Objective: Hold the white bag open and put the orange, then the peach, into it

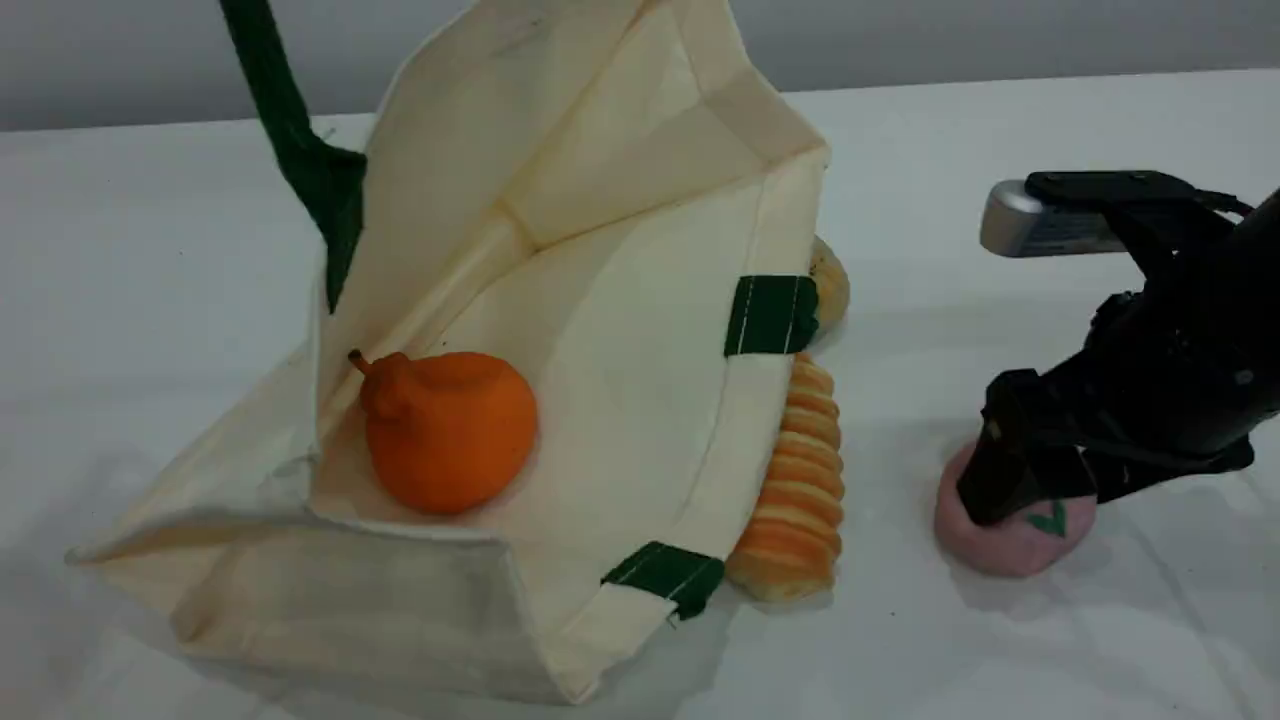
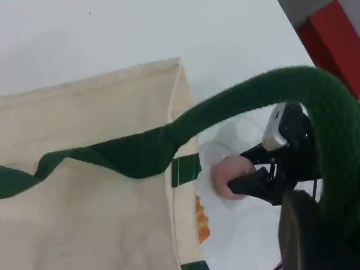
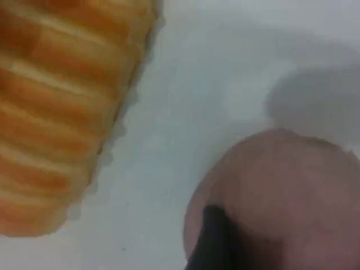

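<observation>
The white bag point(image 1: 620, 330) lies on its side with its mouth open toward me. Its green rope handle point(image 1: 290, 130) runs taut up out of the scene view. In the left wrist view that handle point(image 2: 140, 152) loops over my left gripper point(image 2: 315, 236), which is shut on it. The orange point(image 1: 445, 430) rests inside the bag on its lower wall. To the right of the bag, the pink peach point(image 1: 1010, 535) sits on the table. My right gripper point(image 1: 1010, 480) is down on it, with one dark fingertip point(image 3: 216, 239) pressed into its side; the other finger is hidden.
A long orange-striped bread roll point(image 1: 795, 490) lies against the bag's rim, between the bag and the peach. A pale beige lump point(image 1: 830, 285) shows behind the rim. The white table point(image 1: 1000, 650) spreads around them.
</observation>
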